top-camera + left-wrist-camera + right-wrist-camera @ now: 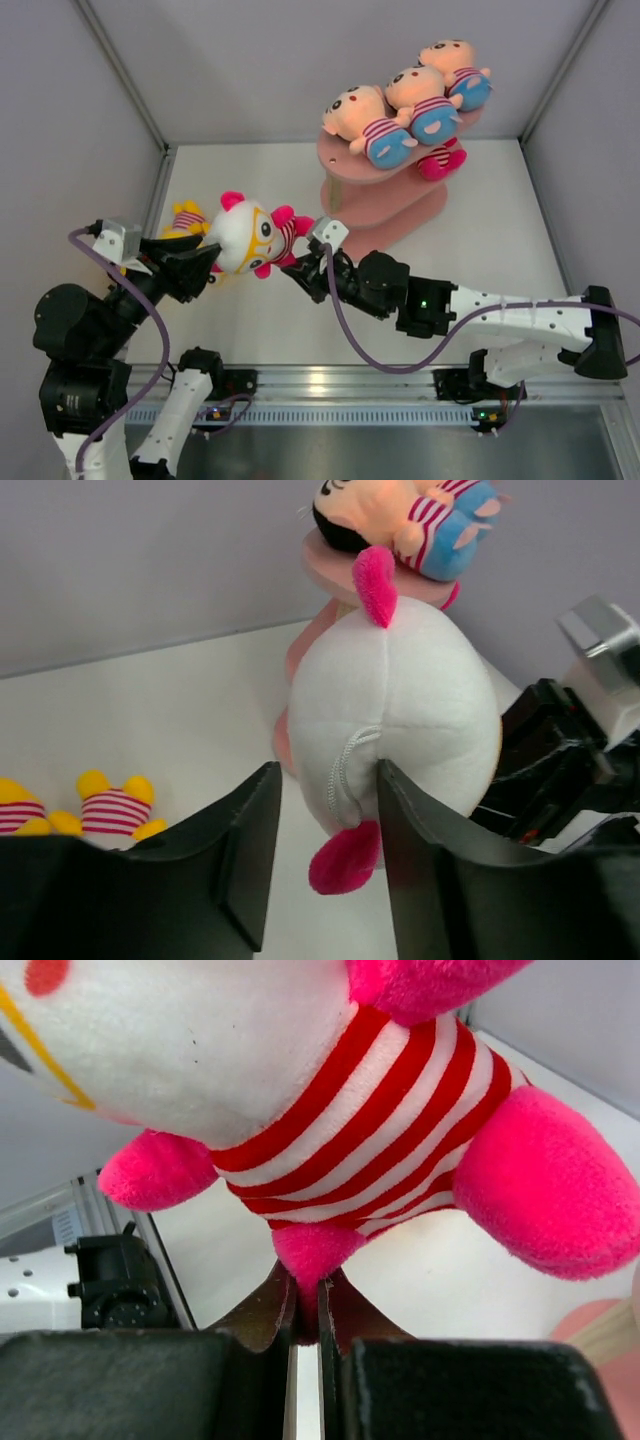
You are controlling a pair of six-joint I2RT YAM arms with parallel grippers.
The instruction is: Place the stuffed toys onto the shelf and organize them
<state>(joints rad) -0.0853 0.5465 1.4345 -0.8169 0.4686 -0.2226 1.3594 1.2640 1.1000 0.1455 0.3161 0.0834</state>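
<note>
1. The right gripper [307,1285] was clamped on a magenta limb of the white-faced doll [330,1160]; its two fingers were pressed nearly together on the plush just below the red-and-white striped shirt.
2. The left gripper [328,780] stood with its fingers apart at the back of the doll's white head; one finger touched the head and a sliver of table showed beside the other; whether it bore any of the doll's weight could not be told.
3. The doll hung in the air between the two arms, over the left half of the table [480,250]; its long axis ran roughly across the rig, head toward the left gripper and legs toward the right one.
4. Two yellow toys [110,805] in striped shirts lay on the table beyond the left gripper, close to the left wall.
5. The shelf [375,205] stood farther back and to the right of the doll, on the right arm's side; three peach-faced dolls [415,100] lay in a row along its top board; a magenta-limbed toy [440,160] showed on the tier beneath.
6. The right arm appeared the nearer to the shelf and had the only sure hold; the carry, away and to the right, would likely fall to it; a pinch on one limb looked slight for so large a head, which might swing or slip free.
</note>
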